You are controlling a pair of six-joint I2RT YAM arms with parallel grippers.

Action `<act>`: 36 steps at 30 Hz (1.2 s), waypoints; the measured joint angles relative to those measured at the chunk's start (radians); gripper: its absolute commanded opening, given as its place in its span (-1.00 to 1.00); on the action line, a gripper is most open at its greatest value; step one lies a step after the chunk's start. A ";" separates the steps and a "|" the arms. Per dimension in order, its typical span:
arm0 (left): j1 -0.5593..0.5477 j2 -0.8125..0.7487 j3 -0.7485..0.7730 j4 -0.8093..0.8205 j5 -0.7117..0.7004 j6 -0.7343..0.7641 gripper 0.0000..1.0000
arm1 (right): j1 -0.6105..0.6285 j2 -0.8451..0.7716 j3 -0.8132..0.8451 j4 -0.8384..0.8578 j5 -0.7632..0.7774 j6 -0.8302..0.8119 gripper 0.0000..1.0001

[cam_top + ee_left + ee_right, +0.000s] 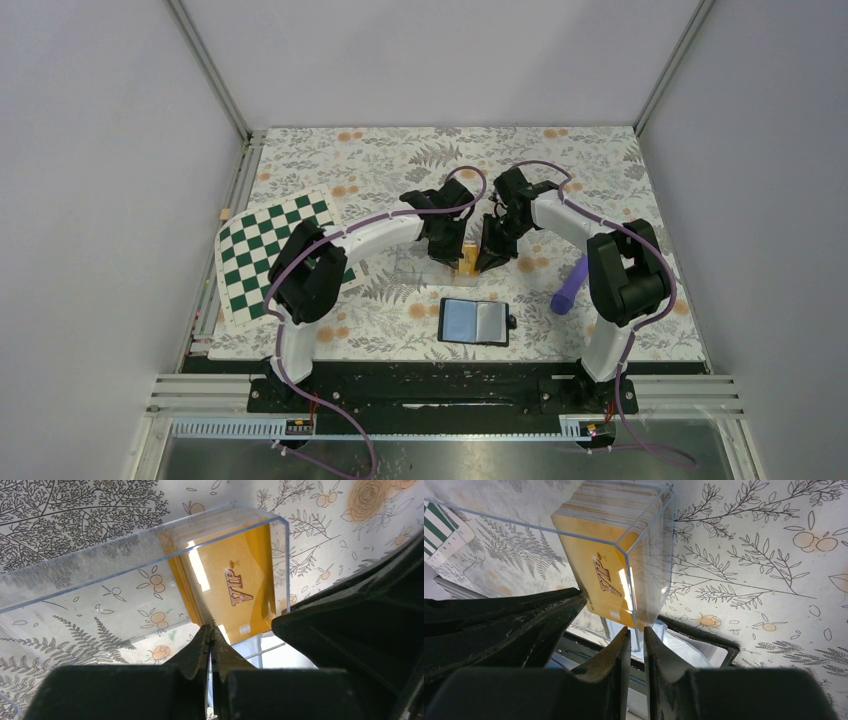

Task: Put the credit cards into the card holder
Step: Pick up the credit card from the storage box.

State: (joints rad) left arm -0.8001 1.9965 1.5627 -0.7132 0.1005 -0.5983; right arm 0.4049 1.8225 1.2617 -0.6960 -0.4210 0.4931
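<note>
We clamp the right end effector (636, 635) on the clear rectangular plastic box (649, 570), likely steadying it — the left end effector (210, 630), tips together, meets the orange-yellow plastic credit cards (240, 580) inside; black folding card holder (474, 321) open nearby.

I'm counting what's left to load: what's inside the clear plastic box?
A stack of orange-yellow credit cards stands at one end of the clear box, front card marked VIP. Cards behind it are covered, so uncountable.
</note>
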 measured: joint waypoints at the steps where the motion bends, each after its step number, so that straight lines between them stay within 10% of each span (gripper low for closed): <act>1: -0.001 -0.002 0.000 0.001 0.001 -0.001 -1.00 | 0.000 0.000 0.000 0.000 0.000 0.000 -0.57; 10: -0.028 -0.024 0.019 0.016 -0.002 -0.001 -0.99 | 0.000 0.000 -0.003 0.002 0.000 0.000 -0.56; 15: -0.029 -0.026 0.019 0.004 -0.019 -0.003 -0.43 | 0.000 0.000 -0.004 0.002 0.000 0.000 -0.57; 36: -0.013 0.000 0.000 0.025 -0.026 -0.039 -0.41 | 0.000 0.000 -0.014 0.003 -0.009 -0.001 -0.57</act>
State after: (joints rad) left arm -0.8127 1.9961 1.5623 -0.6884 0.0742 -0.6369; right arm 0.4049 1.8225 1.2476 -0.6933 -0.4297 0.4919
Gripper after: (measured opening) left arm 0.234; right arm 0.218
